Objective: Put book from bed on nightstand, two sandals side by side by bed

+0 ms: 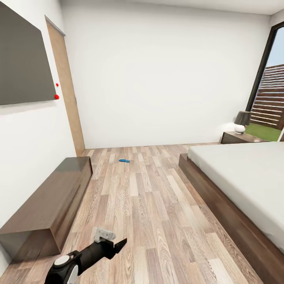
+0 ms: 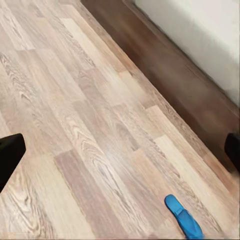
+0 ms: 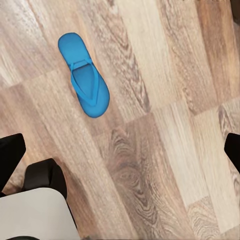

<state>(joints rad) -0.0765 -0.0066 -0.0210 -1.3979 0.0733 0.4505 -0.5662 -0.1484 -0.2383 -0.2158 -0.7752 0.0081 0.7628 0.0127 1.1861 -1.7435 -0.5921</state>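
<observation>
Two blue sandals can be counted across the views, though whether the wrist cameras see one and the same cannot be told: a far sandal [image 1: 124,161] lies on the wood-plank floor [image 1: 150,205] toward the back wall, its long axis running across the head view, well apart from the bed [image 1: 244,173]. In the right wrist view a near sandal [image 3: 84,75] lies flat, sole down, strap up, on the planks; its long axis is slightly skewed to the plank grain. The left wrist view catches a blue sandal [image 2: 183,216] at the frame edge, near the bed's dark wooden frame [image 2: 185,75]. One nightstand [image 1: 236,137] with one lamp [image 1: 241,120] stands beside the bed near the window. A long low cabinet [image 1: 47,205] lines the left wall, leaving a broad open lane of floor between it and the bed. The left gripper [image 1: 112,246] hangs over bare floor; both pairs of jaws are spread wide, holding nothing.
</observation>
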